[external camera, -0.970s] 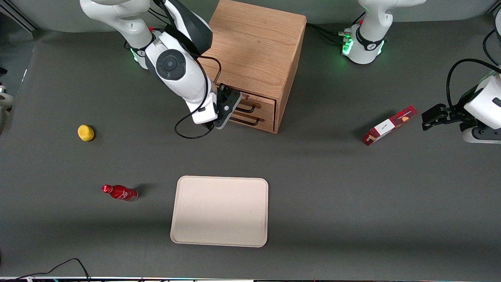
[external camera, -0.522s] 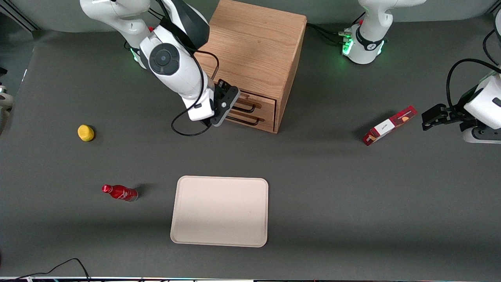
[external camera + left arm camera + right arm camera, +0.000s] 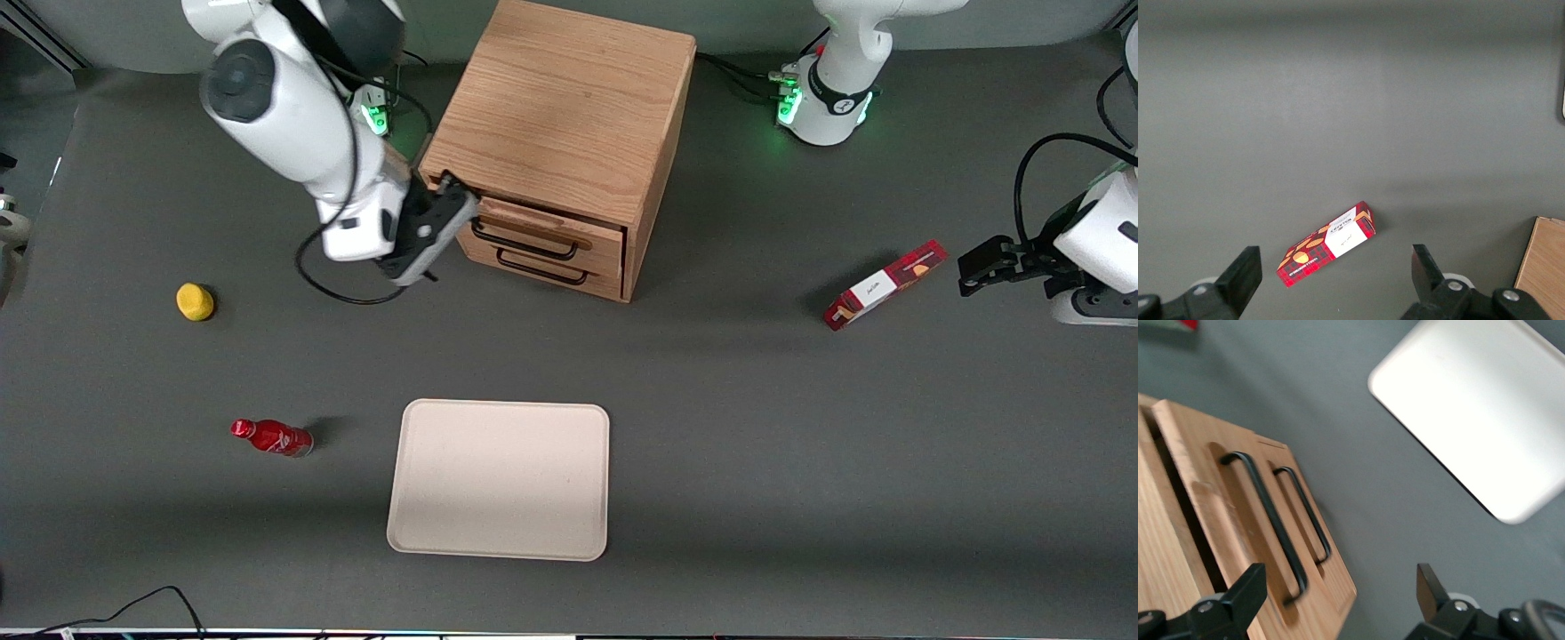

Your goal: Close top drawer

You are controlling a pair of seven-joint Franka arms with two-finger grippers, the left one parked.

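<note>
The upper, light oak top drawer (image 3: 544,233) of the wooden two-drawer cabinet (image 3: 564,116) sat in its slot above the lower drawer (image 3: 542,265), each fronted by a black wire handle. In the right wrist view, the top drawer's front (image 3: 1218,520) stood slightly proud of the cabinet face, with a dark gap showing along its edge, so it was not quite fully home. The black two-finger gripper (image 3: 444,213) hovered at the cabinet's front corner toward the working arm's end of the worktop, just beside the top drawer's front; its fingers (image 3: 1238,597) stood spread apart, holding nothing.

On the dark grey worktop (image 3: 756,444), a cream rectangular tray (image 3: 500,480) lay nearer the front camera than the cabinet. A red bottle (image 3: 272,437) lay on its side and a small yellow lemon-like object (image 3: 195,301) sat toward the working arm's end. A red and white carton (image 3: 882,284) lay toward the parked arm's end.
</note>
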